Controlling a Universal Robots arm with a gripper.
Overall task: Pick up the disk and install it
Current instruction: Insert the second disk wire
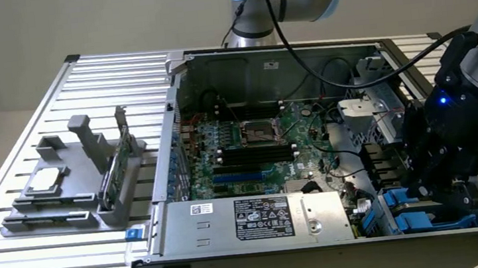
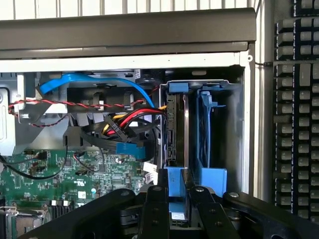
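Observation:
The disk [image 2: 173,130] stands on edge in a slot of the drive bay at the corner of the open computer case [image 1: 267,57], with blue rails at both of its ends. My gripper [image 2: 177,201] reaches down over the near end, and its black fingers [image 2: 154,206] sit on either side of the disk's blue rail, part open. In the exterior view my gripper [image 1: 444,186] hangs over the case's corner at the exterior view's right, just above the blue drive carriers [image 1: 426,222].
An empty blue carrier [image 2: 209,129] sits beside the disk's slot. Red, yellow and blue cables [image 2: 124,119] run close to the bay. The power supply [image 1: 257,219] and motherboard [image 1: 249,139] fill the case. A grey fixture [image 1: 76,191] holds a chip [image 1: 48,181] and an upright card [image 1: 118,167].

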